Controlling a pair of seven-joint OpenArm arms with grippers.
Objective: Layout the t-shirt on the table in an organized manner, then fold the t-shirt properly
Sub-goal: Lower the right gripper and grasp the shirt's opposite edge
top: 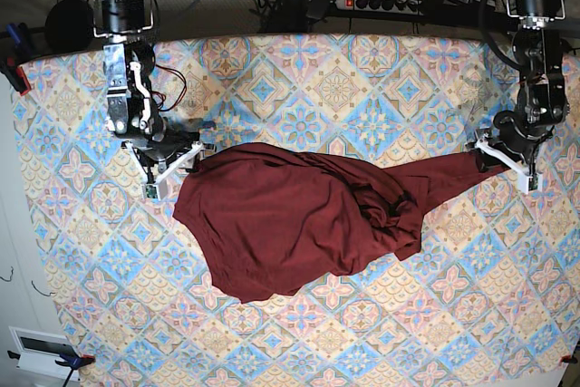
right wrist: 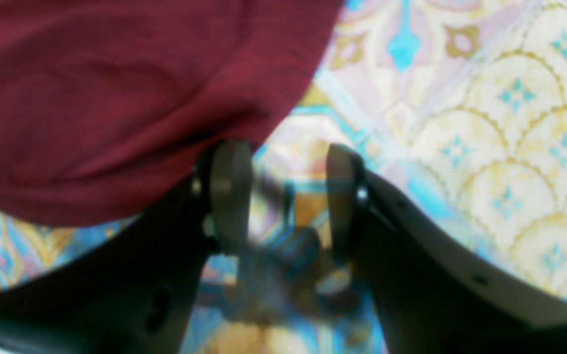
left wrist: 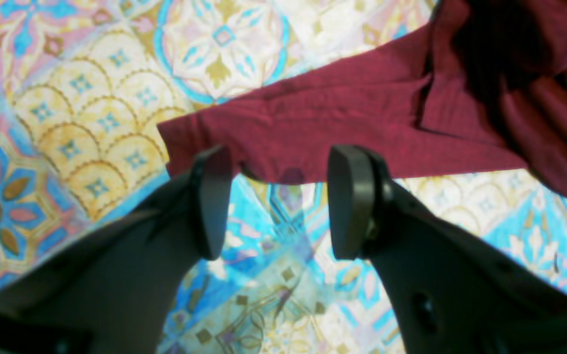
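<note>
Both arms are out wide over the table [top: 82,314], and the t-shirt [top: 290,224] lies bunched in the middle of the patterned cloth, far from flat. One long sleeve [top: 453,174] runs out to the right, and that is the line to watch: its long axis points almost straight at the left gripper [top: 501,159], which sits right at the cuff on that side. In the left wrist view the left gripper's jaws stand well apart with bare tablecloth between them; the cuff edge lies just beyond the fingertips [left wrist: 210,196], with nothing pinched. Over on the left of the scene, the right gripper [top: 172,162] hovers at the rounded edge of the shirt's body. Its jaws are parted too, holding nothing, with the maroon fabric lying just past one pad [right wrist: 229,191]. The body of the shirt is heaped and folded over itself near its centre. So the layout looks unfinished, and the sleeve end is nearest the left arm, the bulk of the body nearest the right.
</note>
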